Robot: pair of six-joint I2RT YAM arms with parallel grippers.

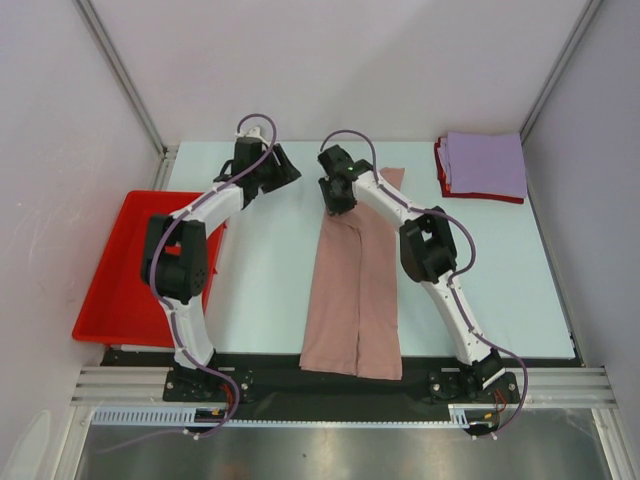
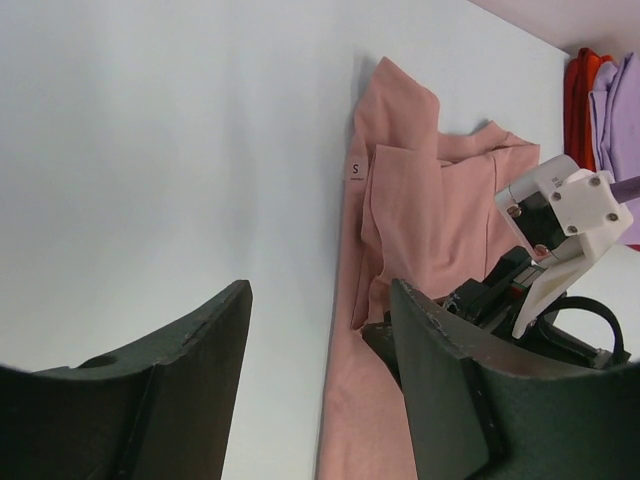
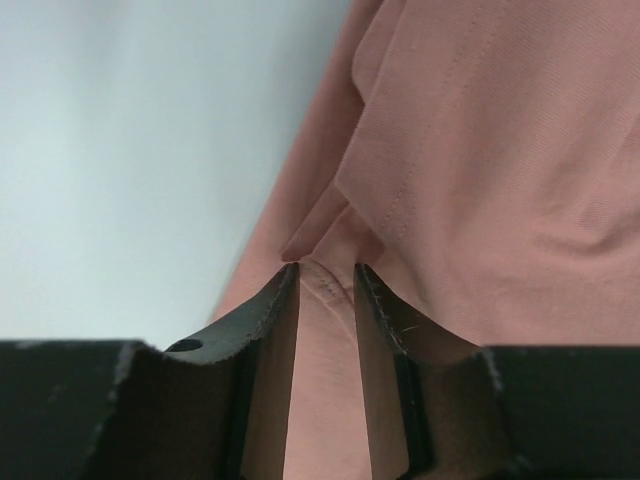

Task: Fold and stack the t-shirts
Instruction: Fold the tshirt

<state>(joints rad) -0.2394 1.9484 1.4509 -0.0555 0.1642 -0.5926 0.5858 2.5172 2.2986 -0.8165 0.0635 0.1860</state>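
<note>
The dusty-pink t-shirt [image 1: 355, 290] lies folded into a long strip down the middle of the table, its print hidden. My right gripper [image 1: 335, 203] is down on the strip's far left corner. In the right wrist view [image 3: 327, 268] its jaws stand narrowly apart around a ridge of the pink cloth [image 3: 480, 150]. My left gripper [image 1: 283, 166] hovers open and empty just left of the shirt's far end. In the left wrist view [image 2: 320, 290] the shirt's left edge [image 2: 420, 200] lies by its right finger. A folded lavender t-shirt [image 1: 487, 163] lies on a folded red one [image 1: 441, 168] at the far right.
A red plastic tray [image 1: 125, 265] sits at the table's left edge, beside the left arm. The lavender and red stack also shows at the top right of the left wrist view [image 2: 612, 100]. The right arm's wrist [image 2: 560, 225] is close to my left gripper.
</note>
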